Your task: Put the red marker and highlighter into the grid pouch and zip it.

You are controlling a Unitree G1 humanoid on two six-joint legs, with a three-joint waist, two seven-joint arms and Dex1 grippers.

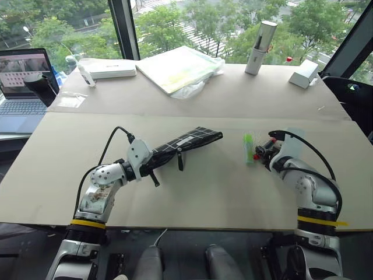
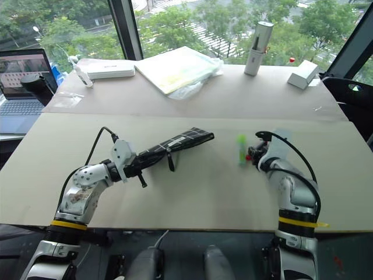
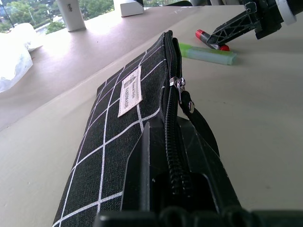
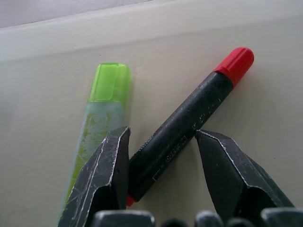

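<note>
My left gripper (image 1: 152, 161) is shut on one end of the grid pouch (image 1: 187, 141), a black fabric pouch with white grid lines held off the table and pointing to the right. In the left wrist view the pouch (image 3: 113, 137) shows its white label and its zipper pull with a strap. The light green highlighter (image 1: 249, 147) lies on the table to the pouch's right. Beside it lies the red marker (image 4: 189, 120), black with a red cap. My right gripper (image 4: 162, 137) is open, low over the table, one finger on each side of the marker's barrel.
At the table's far side lie a white box (image 1: 108, 69), a plastic-wrapped pad (image 1: 180, 67), a silver cylinder (image 1: 260, 46) and a small white block (image 1: 304, 73). A laptop (image 1: 23, 87) stands off the left edge.
</note>
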